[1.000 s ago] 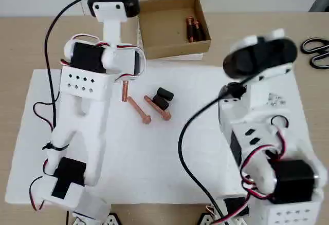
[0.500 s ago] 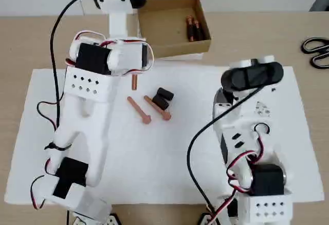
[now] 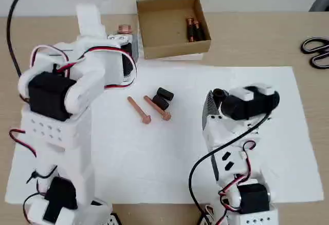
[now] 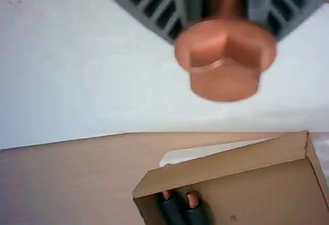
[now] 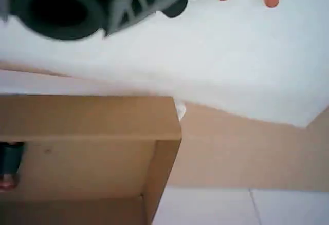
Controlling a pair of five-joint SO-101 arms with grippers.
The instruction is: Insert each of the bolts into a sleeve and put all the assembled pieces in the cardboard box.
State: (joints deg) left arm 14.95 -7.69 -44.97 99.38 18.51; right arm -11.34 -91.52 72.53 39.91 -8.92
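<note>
Clamping a copper bolt by its shank, left gripper hangs just beside the cardboard box, bolt head facing the wrist camera. Right gripper is closed on a black sleeve, over the white sheet, well apart from the box. Two assembled pieces lie side by side inside the box, near its right wall. Two loose bolts and two loose sleeves sit together mid-sheet between the arms. Scissors at the far right edge of the table.
</note>
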